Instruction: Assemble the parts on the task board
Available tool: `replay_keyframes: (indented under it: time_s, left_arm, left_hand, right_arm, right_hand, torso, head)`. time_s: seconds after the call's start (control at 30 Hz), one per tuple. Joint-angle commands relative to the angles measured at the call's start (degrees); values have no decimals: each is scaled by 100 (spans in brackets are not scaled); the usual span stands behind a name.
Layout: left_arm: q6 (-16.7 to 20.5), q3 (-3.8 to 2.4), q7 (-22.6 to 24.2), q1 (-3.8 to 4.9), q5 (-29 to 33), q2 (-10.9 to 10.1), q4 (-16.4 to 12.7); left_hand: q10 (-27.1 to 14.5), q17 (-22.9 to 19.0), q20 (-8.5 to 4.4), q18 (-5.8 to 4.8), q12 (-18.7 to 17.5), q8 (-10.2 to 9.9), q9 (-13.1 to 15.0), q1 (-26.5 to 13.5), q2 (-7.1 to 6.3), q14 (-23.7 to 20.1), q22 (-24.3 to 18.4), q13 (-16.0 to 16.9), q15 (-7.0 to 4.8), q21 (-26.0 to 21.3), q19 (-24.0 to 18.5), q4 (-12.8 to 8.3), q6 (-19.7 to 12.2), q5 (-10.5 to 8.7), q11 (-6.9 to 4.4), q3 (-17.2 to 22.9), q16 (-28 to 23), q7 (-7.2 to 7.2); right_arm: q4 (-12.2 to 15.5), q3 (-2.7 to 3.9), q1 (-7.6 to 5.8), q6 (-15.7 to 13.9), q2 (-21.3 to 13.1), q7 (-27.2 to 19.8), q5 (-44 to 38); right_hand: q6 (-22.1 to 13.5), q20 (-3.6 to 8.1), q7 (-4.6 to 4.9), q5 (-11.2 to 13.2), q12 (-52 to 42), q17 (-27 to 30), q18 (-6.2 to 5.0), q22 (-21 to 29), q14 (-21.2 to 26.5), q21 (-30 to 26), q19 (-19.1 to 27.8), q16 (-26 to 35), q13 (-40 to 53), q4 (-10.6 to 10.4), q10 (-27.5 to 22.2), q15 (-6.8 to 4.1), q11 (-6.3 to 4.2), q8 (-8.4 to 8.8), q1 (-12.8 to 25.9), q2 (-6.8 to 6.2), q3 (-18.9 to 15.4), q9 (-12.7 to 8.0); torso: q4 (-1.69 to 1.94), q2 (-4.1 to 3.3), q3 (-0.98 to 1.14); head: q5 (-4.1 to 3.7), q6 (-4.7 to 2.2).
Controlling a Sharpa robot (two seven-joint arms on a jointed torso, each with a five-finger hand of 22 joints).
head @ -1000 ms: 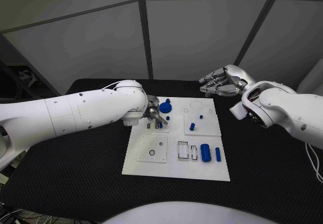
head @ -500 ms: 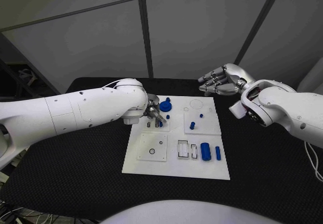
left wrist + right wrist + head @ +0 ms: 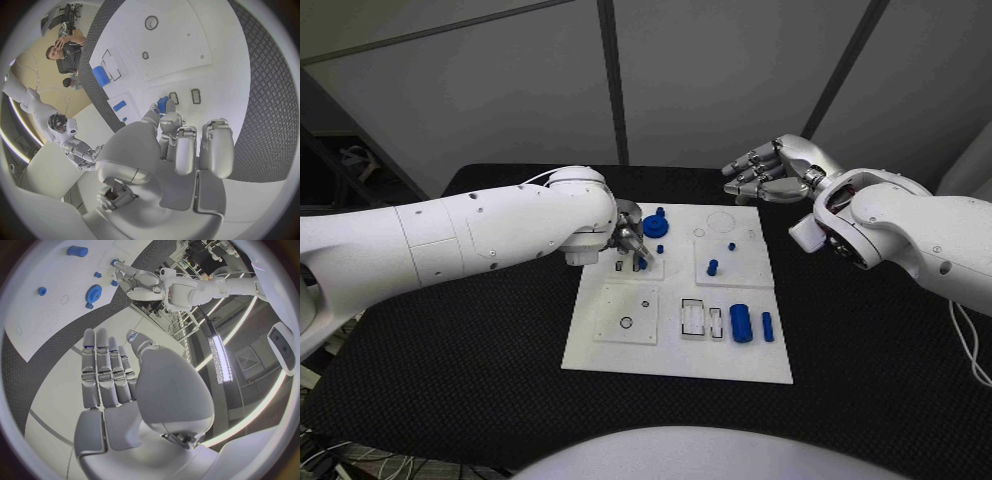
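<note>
Even, fairly bright overhead light; soft shadows. Ceiling light strip glares in right wrist view. Fisheye views bend edges, dark surround.

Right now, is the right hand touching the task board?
Apart. The head view shows the right hand raised beyond the task board's far edge, with black table between them.

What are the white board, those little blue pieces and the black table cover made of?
The flat white task board looks like matte plastic: even and glare-free, with recessed slots. The small blue parts, like the blue gear-shaped disc, look like moulded or printed plastic: uniform colour, dull sheen. The black table cover shows a fine woven-looking texture, perhaps rubber or fabric mat.
</note>
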State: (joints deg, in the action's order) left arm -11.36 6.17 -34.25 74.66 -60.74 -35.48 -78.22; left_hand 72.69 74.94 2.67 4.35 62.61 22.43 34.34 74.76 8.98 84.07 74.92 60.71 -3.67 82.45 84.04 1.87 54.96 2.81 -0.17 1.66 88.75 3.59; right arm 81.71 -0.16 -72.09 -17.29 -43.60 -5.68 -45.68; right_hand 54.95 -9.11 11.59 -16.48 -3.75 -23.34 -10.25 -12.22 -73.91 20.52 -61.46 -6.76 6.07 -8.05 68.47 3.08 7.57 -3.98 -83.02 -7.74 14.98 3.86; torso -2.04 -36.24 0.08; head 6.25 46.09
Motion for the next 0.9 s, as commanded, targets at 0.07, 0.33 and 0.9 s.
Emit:
replay_keyframes:
  time_s: [0.07, 0.33, 0.9]
  left_arm:
    - [-60, 6, 2, -4, 284, -29, -27]
    - [265, 7, 44, -9, 490, -152, -129]
    - [1726, 12, 180, -140, 612, -733, -762]
  left_hand:
    - [9, 1373, -41, -185, -55, -58, 42, -18, -121, 541, 277, -18, -37, 28, 71, -139, -30, 31, -48, 448, -13, 12]
    - [63, 1380, -48, -185, -97, -74, 238, -519, -626, 544, 330, -7, -7, 39, 86, -492, -4, 448, -45, 2220, -13, 62]
    - [262, 1389, -46, -206, 35, 255, 821, -1291, -1189, 548, 449, 128, -36, 90, 138, -859, -63, 527, -43, 4139, -11, 19]
  right_arm:
    - [-9, 3, -15, 80, 9, -18, -17]
    - [-25, 3, -14, 89, 14, -19, -17]
    - [-66, 1, -14, 83, -12, -23, -17]
  right_hand:
    - [9, -17, 17, -33, 8, 6, -22, 8, -14, -29, -36, 32, -5, 34, -40, 38, -18, -7, -10, 36, 6, 2]
    - [10, -17, 19, -53, 8, 10, -21, 14, -16, -39, -41, 42, -11, 38, -43, 39, -16, -7, -14, 37, 6, 2]
    - [6, -23, 26, -96, 7, 19, -16, 35, -23, -70, -52, 68, -28, 20, -52, 49, -7, -7, 22, 36, -13, 1]
  torso:
    - [0, 2, 3]
    - [9, 1, 4]
    - [25, 10, 29]
  head:
    - [13, 7]
    - [21, -5]
    - [59, -12]
